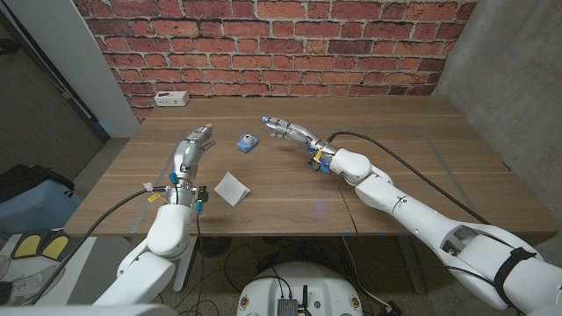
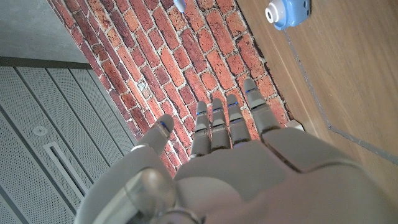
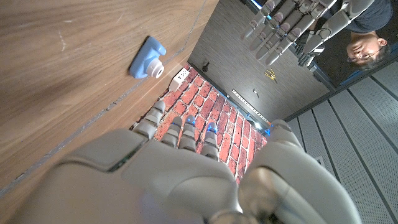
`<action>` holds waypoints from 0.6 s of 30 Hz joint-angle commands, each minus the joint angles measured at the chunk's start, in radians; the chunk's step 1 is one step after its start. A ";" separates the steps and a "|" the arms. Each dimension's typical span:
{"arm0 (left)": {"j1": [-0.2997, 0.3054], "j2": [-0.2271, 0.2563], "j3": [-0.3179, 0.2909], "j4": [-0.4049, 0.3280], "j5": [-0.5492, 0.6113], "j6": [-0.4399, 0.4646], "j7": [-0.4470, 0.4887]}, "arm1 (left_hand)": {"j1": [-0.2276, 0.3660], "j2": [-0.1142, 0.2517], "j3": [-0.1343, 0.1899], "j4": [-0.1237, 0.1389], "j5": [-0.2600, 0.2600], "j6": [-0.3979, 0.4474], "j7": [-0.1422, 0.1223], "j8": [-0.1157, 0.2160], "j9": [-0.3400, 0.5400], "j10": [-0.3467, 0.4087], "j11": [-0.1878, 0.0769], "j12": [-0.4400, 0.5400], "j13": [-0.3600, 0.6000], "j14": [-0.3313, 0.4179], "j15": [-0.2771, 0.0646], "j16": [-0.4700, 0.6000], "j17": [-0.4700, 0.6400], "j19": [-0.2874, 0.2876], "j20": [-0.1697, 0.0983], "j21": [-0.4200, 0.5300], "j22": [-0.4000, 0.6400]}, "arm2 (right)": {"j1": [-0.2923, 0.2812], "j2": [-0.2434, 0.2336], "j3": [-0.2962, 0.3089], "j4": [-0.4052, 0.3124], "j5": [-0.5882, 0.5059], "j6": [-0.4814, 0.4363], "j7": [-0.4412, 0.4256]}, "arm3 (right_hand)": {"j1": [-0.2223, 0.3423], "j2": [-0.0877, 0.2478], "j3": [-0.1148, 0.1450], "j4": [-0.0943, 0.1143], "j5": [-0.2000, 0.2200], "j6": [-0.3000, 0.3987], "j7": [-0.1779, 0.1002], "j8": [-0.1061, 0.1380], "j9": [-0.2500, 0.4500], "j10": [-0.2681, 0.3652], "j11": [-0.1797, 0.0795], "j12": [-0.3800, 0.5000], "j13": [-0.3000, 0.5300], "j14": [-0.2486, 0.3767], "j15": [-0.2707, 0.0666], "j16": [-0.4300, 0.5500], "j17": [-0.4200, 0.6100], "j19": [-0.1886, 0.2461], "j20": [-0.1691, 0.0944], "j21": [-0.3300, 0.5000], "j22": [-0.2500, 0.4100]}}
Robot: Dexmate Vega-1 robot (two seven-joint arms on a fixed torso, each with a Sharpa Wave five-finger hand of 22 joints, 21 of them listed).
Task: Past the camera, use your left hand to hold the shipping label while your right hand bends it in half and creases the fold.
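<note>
The white shipping label lies flat on the wooden table, near the front edge, with nothing touching it. A small blue toy camera sits behind it. My left hand is held up to the left of the camera, behind the label, fingers apart and holding nothing; it also shows in the right wrist view. My right hand reaches in from the right just past the camera, fingers stretched out and holding nothing.
A white power strip lies at the table's far left corner by the brick wall. A taped outline marks the tabletop on the right. A person shows at the edge of the right wrist view.
</note>
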 commanded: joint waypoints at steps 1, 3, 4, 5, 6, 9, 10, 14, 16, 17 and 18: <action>-0.077 0.019 -0.008 0.088 -0.024 -0.047 -0.084 | 0.001 -0.007 -0.001 -0.006 0.006 0.000 -0.005 0.001 0.003 0.000 -0.006 0.001 0.003 -0.005 -0.001 -0.003 0.003 -0.006 0.002 0.000 0.005 | -0.046 -0.025 0.032 -0.093 -0.008 -0.058 -0.104 | 0.006 0.012 0.010 -0.004 -0.008 0.012 0.001 0.002 0.002 0.014 0.001 0.010 0.002 0.006 0.004 0.006 0.002 0.012 -0.001 0.008 0.000; -0.092 0.023 -0.006 0.106 -0.036 -0.057 -0.103 | 0.000 -0.006 -0.002 -0.006 0.006 0.000 -0.007 0.000 0.003 -0.001 -0.010 0.001 0.003 -0.006 -0.002 -0.003 0.003 -0.008 0.002 0.000 0.005 | -0.058 -0.027 0.038 -0.112 -0.009 -0.068 -0.126 | 0.006 0.013 0.011 -0.005 -0.009 0.017 0.003 0.002 0.002 0.019 0.002 0.011 0.002 0.008 0.004 0.006 0.002 0.017 0.000 0.009 0.000; -0.099 0.025 -0.005 0.114 -0.044 -0.060 -0.113 | 0.000 -0.007 -0.002 -0.007 0.006 -0.001 -0.009 0.000 0.003 0.000 -0.009 0.001 0.003 -0.006 -0.003 -0.002 0.003 -0.008 0.002 0.000 0.005 | -0.064 -0.027 0.040 -0.119 -0.008 -0.072 -0.136 | 0.007 0.014 0.012 -0.005 -0.010 0.020 0.003 0.002 0.002 0.022 0.003 0.012 0.002 0.010 0.005 0.006 0.001 0.018 0.000 0.009 0.000; -0.107 0.030 -0.003 0.122 -0.052 -0.062 -0.125 | 0.000 -0.007 -0.002 -0.007 0.006 -0.002 -0.009 0.000 0.003 -0.001 -0.010 0.001 0.003 -0.006 -0.003 -0.002 0.003 -0.009 0.002 0.000 0.005 | -0.068 -0.029 0.041 -0.127 -0.010 -0.077 -0.144 | 0.007 0.015 0.012 -0.005 -0.010 0.020 0.003 0.002 0.001 0.023 0.003 0.012 0.001 0.011 0.004 0.006 0.001 0.019 -0.001 0.009 0.000; -0.114 0.033 -0.002 0.130 -0.060 -0.065 -0.136 | -0.001 -0.007 -0.003 -0.007 0.006 -0.003 -0.009 -0.001 0.003 -0.001 -0.009 0.001 0.003 -0.008 -0.002 -0.003 0.003 -0.010 0.002 0.000 0.005 | -0.073 -0.029 0.043 -0.135 -0.013 -0.082 -0.155 | 0.007 0.016 0.012 -0.006 -0.011 0.023 0.003 0.002 0.001 0.025 0.003 0.012 0.001 0.013 0.004 0.007 0.001 0.021 0.000 0.009 0.000; -0.134 0.044 0.000 0.149 -0.079 -0.075 -0.164 | -0.002 -0.008 -0.004 -0.008 0.006 -0.004 -0.013 -0.002 0.003 -0.003 -0.013 0.000 0.003 -0.011 -0.002 -0.003 0.003 -0.012 0.002 0.001 0.006 | -0.090 -0.032 0.050 -0.160 -0.022 -0.089 -0.190 | 0.008 0.017 0.013 -0.007 -0.012 0.025 0.004 0.001 0.001 0.029 0.004 0.012 0.001 0.015 0.005 0.007 0.001 0.023 0.000 0.009 0.000; -0.140 0.047 0.000 0.155 -0.081 -0.078 -0.171 | -0.002 -0.009 -0.004 -0.009 0.006 -0.004 -0.013 -0.002 0.003 -0.004 -0.011 -0.001 0.003 -0.012 -0.002 -0.003 0.003 -0.013 0.001 0.001 0.006 | -0.097 -0.035 0.053 -0.171 -0.027 -0.094 -0.205 | 0.008 0.017 0.013 -0.007 -0.012 0.028 0.006 0.001 0.001 0.030 0.004 0.012 0.001 0.016 0.005 0.007 0.001 0.024 0.001 0.009 0.000; -0.162 0.061 0.001 0.176 -0.101 -0.092 -0.203 | -0.002 -0.009 -0.004 -0.009 0.006 -0.005 -0.015 -0.003 0.003 -0.005 -0.011 -0.001 0.003 -0.014 -0.002 -0.003 0.003 -0.014 0.001 0.002 0.006 | -0.126 -0.041 0.068 -0.208 -0.032 -0.101 -0.252 | 0.009 0.019 0.014 -0.008 -0.014 0.032 0.006 0.000 0.001 0.036 0.005 0.013 0.001 0.021 0.007 0.008 0.000 0.027 0.003 0.009 -0.001; -0.172 0.072 0.002 0.186 -0.110 -0.095 -0.221 | -0.002 -0.009 -0.004 -0.010 0.006 -0.006 -0.016 -0.003 0.003 -0.006 -0.009 -0.001 0.003 -0.014 -0.002 -0.003 0.003 -0.014 0.001 0.003 0.006 | -0.142 -0.044 0.075 -0.228 -0.040 -0.106 -0.280 | 0.009 0.019 0.015 -0.008 -0.014 0.035 0.007 0.001 0.001 0.038 0.005 0.013 0.001 0.022 0.007 0.008 0.000 0.030 0.003 0.010 -0.001; -0.183 0.079 0.003 0.199 -0.121 -0.100 -0.240 | -0.002 -0.009 -0.005 -0.010 0.006 -0.006 -0.015 -0.004 0.003 -0.006 -0.012 -0.002 0.003 -0.014 -0.003 -0.003 0.003 -0.015 0.001 0.003 0.006 | -0.157 -0.044 0.082 -0.241 -0.043 -0.106 -0.303 | 0.010 0.020 0.015 -0.009 -0.015 0.038 0.008 0.001 0.001 0.039 0.005 0.013 0.001 0.025 0.008 0.008 0.000 0.033 0.002 0.011 -0.001; -0.183 0.080 0.004 0.200 -0.123 -0.101 -0.241 | -0.003 -0.009 -0.005 -0.010 0.006 -0.006 -0.016 -0.004 0.003 -0.006 -0.011 -0.002 0.003 -0.014 -0.004 -0.002 0.003 -0.015 0.001 0.003 0.006 | -0.157 -0.045 0.082 -0.242 -0.043 -0.108 -0.305 | 0.010 0.020 0.015 -0.009 -0.015 0.041 0.009 0.001 0.001 0.040 0.006 0.013 0.001 0.025 0.007 0.008 0.000 0.034 0.003 0.011 -0.001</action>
